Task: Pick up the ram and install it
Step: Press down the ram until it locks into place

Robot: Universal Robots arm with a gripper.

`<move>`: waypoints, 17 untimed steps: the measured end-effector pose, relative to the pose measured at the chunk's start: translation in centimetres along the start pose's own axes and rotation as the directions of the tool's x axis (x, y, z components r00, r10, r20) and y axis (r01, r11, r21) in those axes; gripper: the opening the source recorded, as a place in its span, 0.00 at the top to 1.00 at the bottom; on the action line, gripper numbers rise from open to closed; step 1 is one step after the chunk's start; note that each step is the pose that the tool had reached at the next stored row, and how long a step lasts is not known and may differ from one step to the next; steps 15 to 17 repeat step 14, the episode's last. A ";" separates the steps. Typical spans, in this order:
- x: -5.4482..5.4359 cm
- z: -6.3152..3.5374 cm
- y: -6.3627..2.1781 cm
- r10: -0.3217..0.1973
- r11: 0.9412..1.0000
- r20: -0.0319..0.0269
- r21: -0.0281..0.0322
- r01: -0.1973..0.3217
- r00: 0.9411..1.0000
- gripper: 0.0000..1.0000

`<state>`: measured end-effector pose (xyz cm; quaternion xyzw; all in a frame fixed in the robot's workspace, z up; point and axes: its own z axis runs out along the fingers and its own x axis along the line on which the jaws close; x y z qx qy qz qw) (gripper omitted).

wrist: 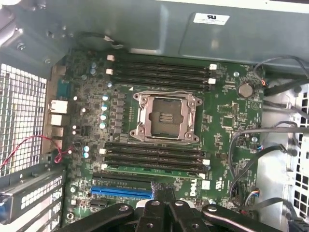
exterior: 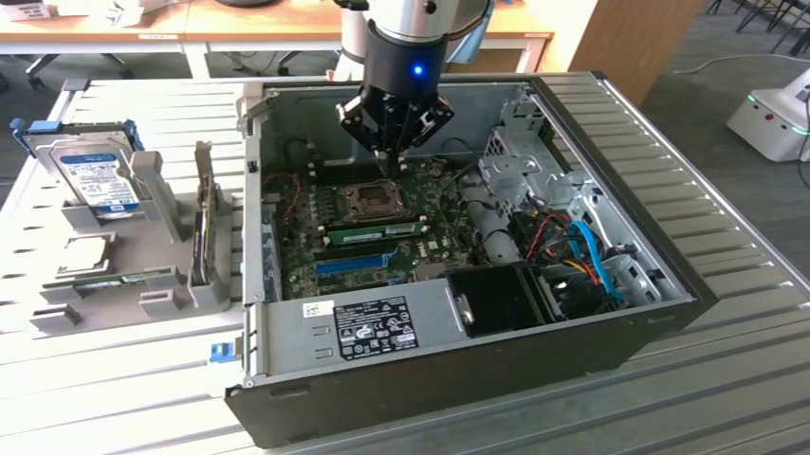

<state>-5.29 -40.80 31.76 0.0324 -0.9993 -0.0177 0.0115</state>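
While I watch from far away, my gripper (exterior: 391, 154) hangs inside the open computer case (exterior: 658, 284), just above the empty chip socket (exterior: 376, 200) on the motherboard (exterior: 379, 248). Its claw is clenched tight and holds nothing. One ram (exterior: 376, 230) stick already sits in a slot just near the socket, next to the blue slot (exterior: 353, 263). Another ram stick (exterior: 104, 282) lies in the grey holder (exterior: 152, 301) on the table, at the exterior view's left, near a hard drive (exterior: 99, 180).
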 end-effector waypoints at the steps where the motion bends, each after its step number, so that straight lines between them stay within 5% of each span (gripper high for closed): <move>1: 0.0 0.00 0.00 0.000 1.000 0.000 0.000 0.000 1.000 0.89; 17: 0.2 0.00 0.01 0.000 1.000 0.003 0.000 0.000 1.000 0.89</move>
